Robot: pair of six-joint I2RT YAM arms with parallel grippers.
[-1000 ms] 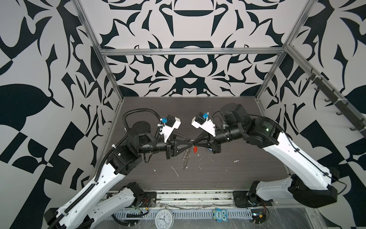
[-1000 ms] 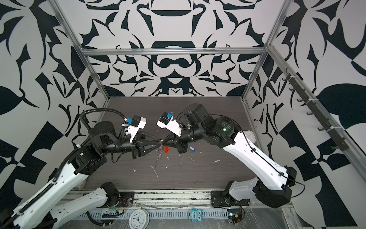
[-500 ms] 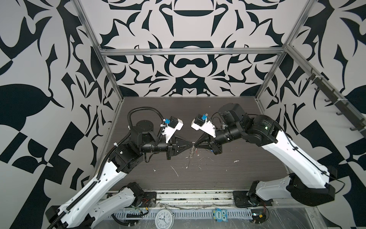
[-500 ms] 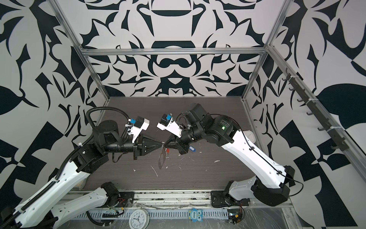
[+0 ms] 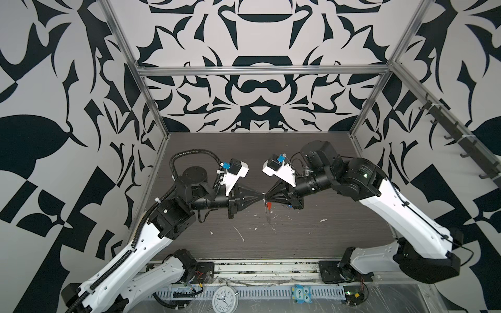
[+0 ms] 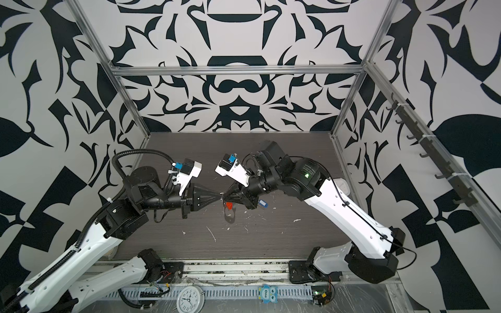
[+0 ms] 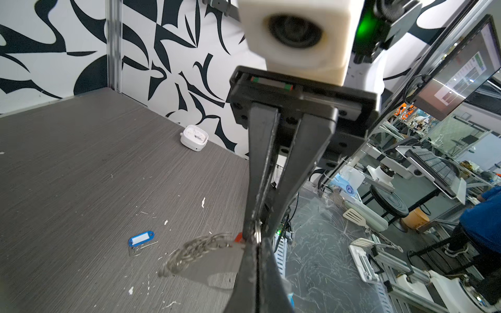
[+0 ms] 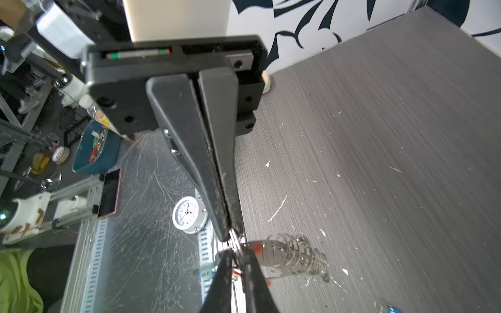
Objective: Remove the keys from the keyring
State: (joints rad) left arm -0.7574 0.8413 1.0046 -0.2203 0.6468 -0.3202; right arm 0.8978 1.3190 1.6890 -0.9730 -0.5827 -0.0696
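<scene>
In both top views the left gripper (image 5: 259,196) and right gripper (image 5: 267,195) meet tip to tip above the middle of the table (image 6: 271,238). The red key (image 5: 268,206) hangs at 6 o'clock from that meeting point. The blue key (image 6: 262,203) lies loose on the table at 3 o'clock from the red one, partly under the right gripper. In the left wrist view the left jaws are pressed fully together on a ring at the top of the keyring (image 7: 195,250). Its chain droops free above the table, and a sliver of red shows beside the pinch. In the right wrist view the right jaws stand a hair apart with that same ring between their tips; whether they grip it I cannot tell. So one key looks done and the red one is in hand. The next move, I judge, calls for one firm hold on the ring while the other tips work the red key's loop round the split and off, in small steps.
</scene>
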